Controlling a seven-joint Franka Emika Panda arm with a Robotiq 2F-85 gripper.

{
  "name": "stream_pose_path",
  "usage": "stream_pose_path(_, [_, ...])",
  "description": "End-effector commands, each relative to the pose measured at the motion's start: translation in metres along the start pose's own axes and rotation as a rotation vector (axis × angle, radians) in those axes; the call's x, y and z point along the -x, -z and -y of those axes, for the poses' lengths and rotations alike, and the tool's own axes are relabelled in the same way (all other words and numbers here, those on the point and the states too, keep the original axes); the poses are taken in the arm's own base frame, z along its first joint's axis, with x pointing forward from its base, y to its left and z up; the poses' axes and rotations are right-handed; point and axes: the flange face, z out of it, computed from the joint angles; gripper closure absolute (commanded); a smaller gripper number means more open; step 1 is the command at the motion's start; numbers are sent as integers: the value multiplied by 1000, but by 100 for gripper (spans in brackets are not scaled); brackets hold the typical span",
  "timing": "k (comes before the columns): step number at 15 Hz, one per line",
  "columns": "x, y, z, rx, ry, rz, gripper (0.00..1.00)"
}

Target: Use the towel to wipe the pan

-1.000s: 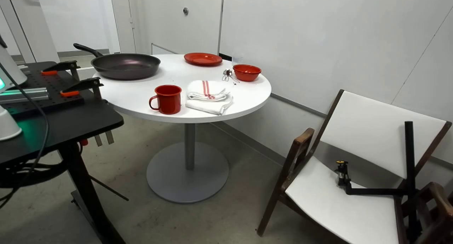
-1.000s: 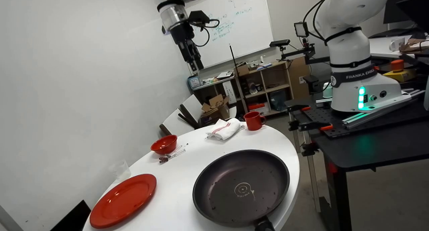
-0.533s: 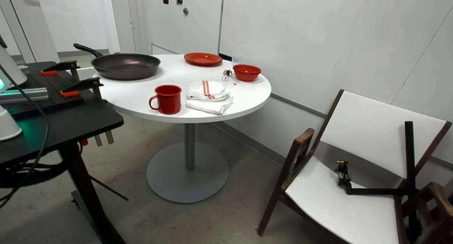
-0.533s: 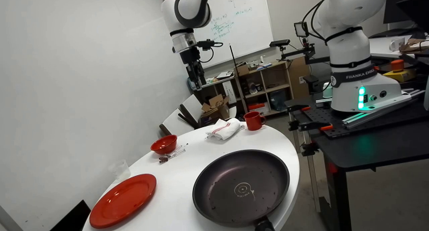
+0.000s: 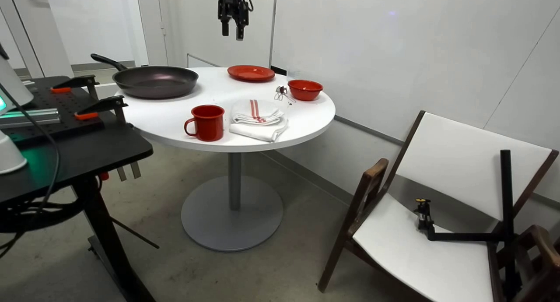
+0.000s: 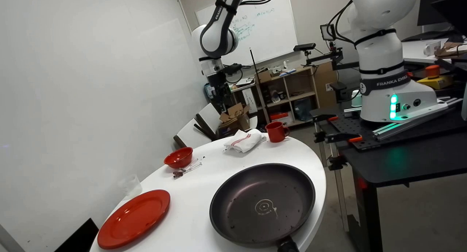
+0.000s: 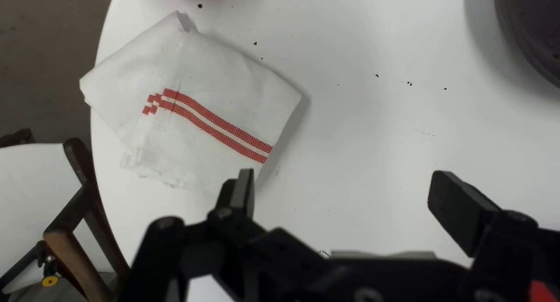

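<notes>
Wrist view: the black two-fingered gripper point(image 7: 342, 177) stands spread wide above a round white table point(image 7: 358, 127); on it lies a folded red-striped white cloth towel point(image 7: 205, 87) (the round dark pan point(image 7: 536, 24), speckled inside, sits apart from the towel).

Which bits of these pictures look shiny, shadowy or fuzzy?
Wrist view: the towel looks crisp, with a soft shadow along one side, while the pincer, seen very close up, is a bit fuzzy lower down; in an exterior view: bright glints on the red plate, and a green light strip throws a glow onto the black desk.
</notes>
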Motion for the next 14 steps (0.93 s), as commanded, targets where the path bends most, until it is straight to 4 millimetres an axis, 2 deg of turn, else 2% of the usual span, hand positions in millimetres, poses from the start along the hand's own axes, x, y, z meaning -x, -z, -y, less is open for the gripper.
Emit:
stream_pose_path(1, [-20,-27,-14,-68,-41,28,0])
stream_pose_path(8, [-45,-76,-20,-72,-111,89,0])
stream_pose_path(14, [-53,-118,-20,-39,-176,138,0])
